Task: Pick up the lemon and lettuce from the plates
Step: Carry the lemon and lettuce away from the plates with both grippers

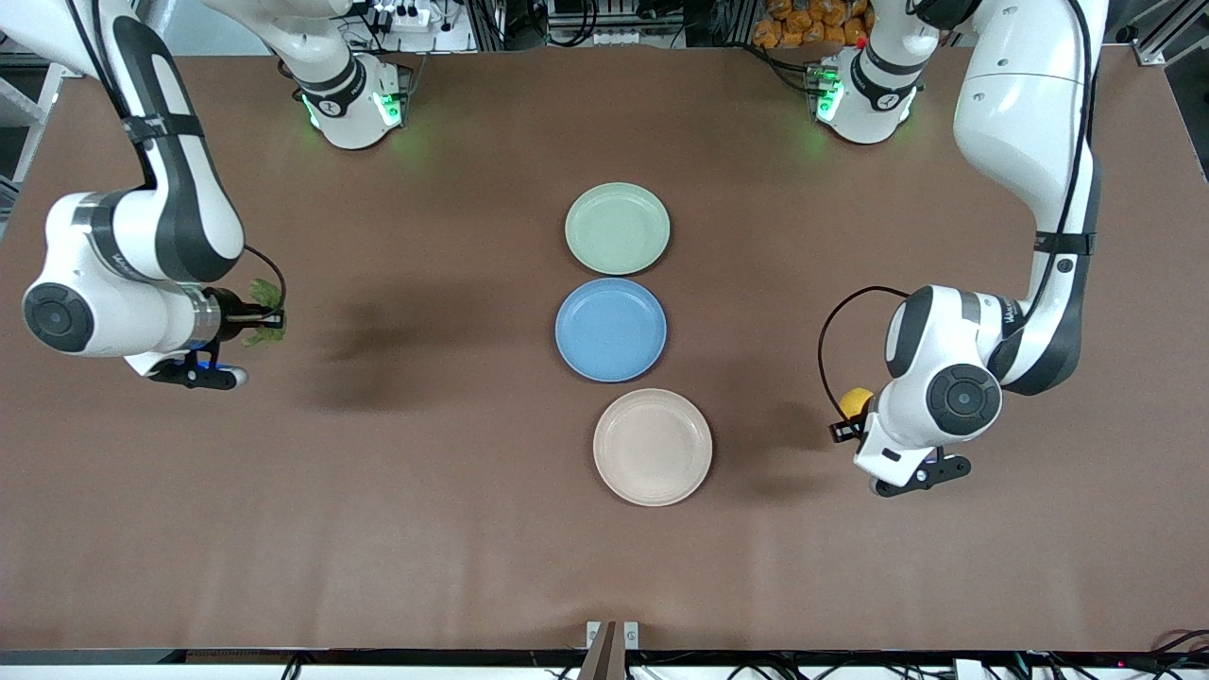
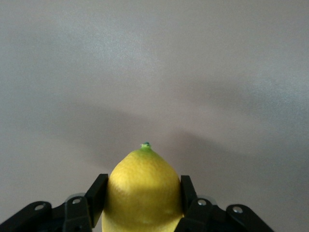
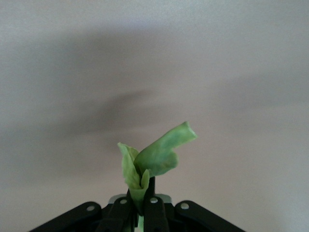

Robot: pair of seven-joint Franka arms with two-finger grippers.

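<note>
My left gripper (image 1: 848, 420) is shut on the yellow lemon (image 1: 856, 402) and holds it above bare table toward the left arm's end, beside the beige-white plate (image 1: 653, 447). In the left wrist view the lemon (image 2: 143, 193) sits between the two black fingers (image 2: 95, 193). My right gripper (image 1: 269, 319) is shut on the green lettuce (image 1: 265, 296) and holds it above bare table toward the right arm's end. In the right wrist view the lettuce (image 3: 154, 157) sticks out from the closed fingers (image 3: 155, 212). The pale green plate (image 1: 618, 229) and the beige-white plate hold nothing.
A blue plate (image 1: 611, 329) lies between the pale green plate and the beige-white plate in a row down the table's middle. The brown table (image 1: 425, 472) stretches wide around them.
</note>
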